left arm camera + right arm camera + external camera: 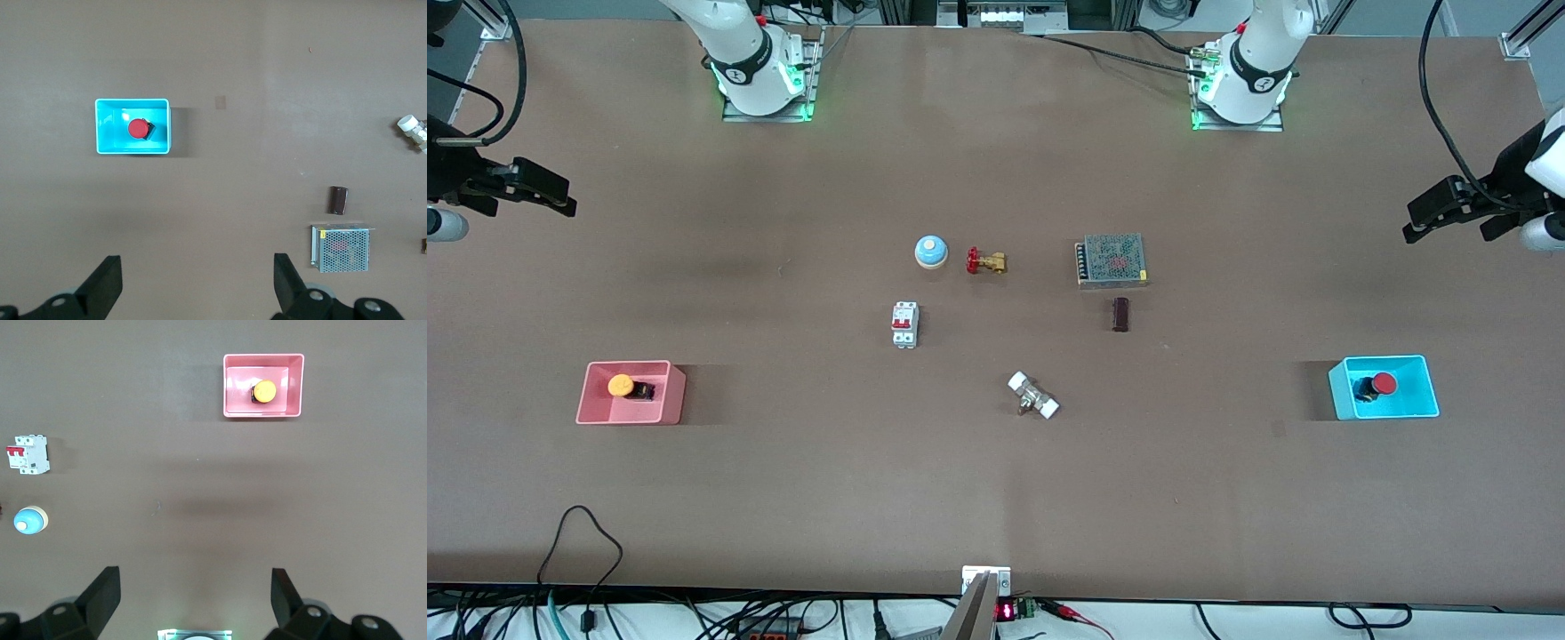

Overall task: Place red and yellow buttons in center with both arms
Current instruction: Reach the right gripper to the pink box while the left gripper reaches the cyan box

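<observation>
Two-arm setup over a brown counter (pixel 996 480). The yellow button (pixel 624 387) lies in the pink tray (pixel 596 404) toward the right arm's end; the red button (pixel 1378 385) lies in the cyan tray (pixel 1423 409) toward the left arm's end. Both grippers hang in the air with jaws spread and empty — left gripper (pixel 197 283) and right gripper (pixel 193 597), each over bare counter at its own end. Mid-counter: blue bell (pixel 930 252), brass valve (pixel 985 261), circuit breaker (pixel 904 324), meshed power supply (pixel 1112 260)
</observation>
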